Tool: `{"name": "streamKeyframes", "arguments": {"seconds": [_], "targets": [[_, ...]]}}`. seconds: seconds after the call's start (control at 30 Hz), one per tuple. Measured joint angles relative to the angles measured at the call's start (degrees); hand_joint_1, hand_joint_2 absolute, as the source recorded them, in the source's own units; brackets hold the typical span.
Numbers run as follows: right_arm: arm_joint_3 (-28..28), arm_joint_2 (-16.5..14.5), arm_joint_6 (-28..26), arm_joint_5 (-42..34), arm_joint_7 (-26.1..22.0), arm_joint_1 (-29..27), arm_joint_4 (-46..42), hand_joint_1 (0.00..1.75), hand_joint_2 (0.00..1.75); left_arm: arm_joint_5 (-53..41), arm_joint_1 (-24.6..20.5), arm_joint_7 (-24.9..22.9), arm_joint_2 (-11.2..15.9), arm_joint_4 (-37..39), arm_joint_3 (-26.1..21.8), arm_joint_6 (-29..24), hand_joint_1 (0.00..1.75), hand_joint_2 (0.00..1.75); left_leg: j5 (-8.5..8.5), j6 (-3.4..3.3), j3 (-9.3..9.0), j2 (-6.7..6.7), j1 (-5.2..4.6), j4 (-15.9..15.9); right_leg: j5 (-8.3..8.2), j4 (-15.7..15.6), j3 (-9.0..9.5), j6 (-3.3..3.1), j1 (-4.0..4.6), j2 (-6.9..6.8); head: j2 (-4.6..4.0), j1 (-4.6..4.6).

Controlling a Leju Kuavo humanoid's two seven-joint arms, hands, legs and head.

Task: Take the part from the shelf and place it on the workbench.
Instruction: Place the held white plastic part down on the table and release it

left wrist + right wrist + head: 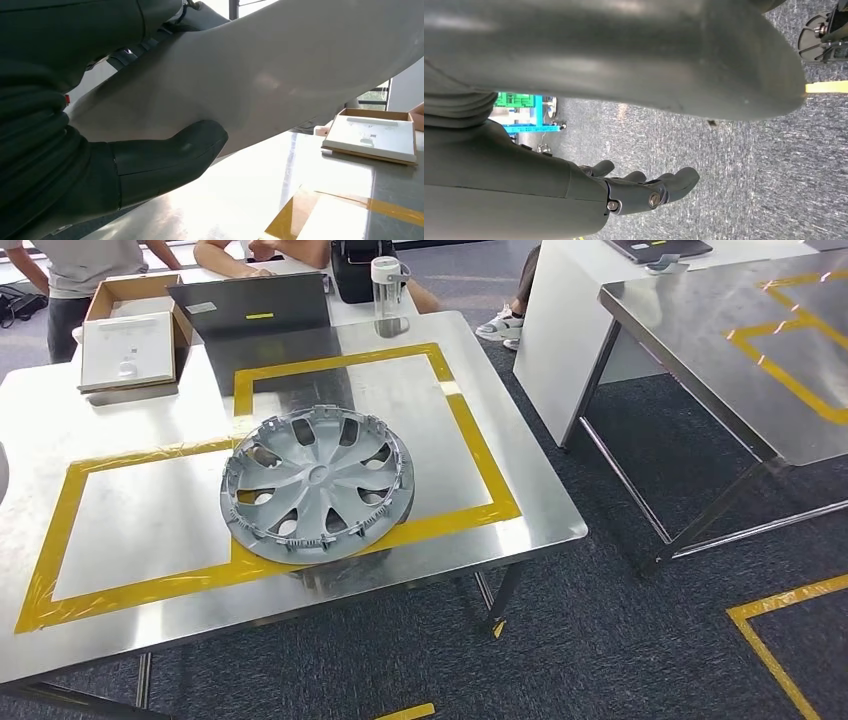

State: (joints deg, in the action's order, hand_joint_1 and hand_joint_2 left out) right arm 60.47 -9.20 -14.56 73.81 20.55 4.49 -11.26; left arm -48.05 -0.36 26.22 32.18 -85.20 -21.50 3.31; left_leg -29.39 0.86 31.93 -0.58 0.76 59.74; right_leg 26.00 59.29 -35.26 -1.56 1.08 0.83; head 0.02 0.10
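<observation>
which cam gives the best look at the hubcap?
Head view: the whole grey hubcap lies flat on the steel workbench, across the yellow tape. The left wrist view gives the workbench top and a white box, not the hubcap; the right wrist view gives carpet.

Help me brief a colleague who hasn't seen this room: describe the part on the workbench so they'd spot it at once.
Find the steel workbench marked with yellow tape rectangles. Where the two rectangles meet, near the front edge, lies a grey plastic wheel cover. It is the only round, spoked thing there; the cardboard box, laptop and water bottle sit at the far edge.
</observation>
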Motion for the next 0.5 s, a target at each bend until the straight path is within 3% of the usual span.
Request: {"name": "streamKeyframes", "arguments": {"seconds": [0.3,0.5], "targets": [[0.0,0.0,0.1,0.5,0.0,0.0,0.0,0.0,0.0,0.2,-1.4,4.7,-2.6,1.0,1.1,-1.0,1.75,1.75,0.04,0.06,-0.09,0.06,0.03,0.0,0.01,0.0,-0.05,-0.01,0.17,0.01,0.0,-0.02],[0.0,0.0,0.0,0.9,0.0,0.3,0.0,0.0,0.0,-2.6,-6.5,7.4,-6.2,5.1,6.5,-2.9,1.75,1.75,0.1,0.15,-0.11,-0.01,0.02,0.0,-0.03,0.0,-0.01,0.0,0.15,-0.04,0.0,-0.01]]}}
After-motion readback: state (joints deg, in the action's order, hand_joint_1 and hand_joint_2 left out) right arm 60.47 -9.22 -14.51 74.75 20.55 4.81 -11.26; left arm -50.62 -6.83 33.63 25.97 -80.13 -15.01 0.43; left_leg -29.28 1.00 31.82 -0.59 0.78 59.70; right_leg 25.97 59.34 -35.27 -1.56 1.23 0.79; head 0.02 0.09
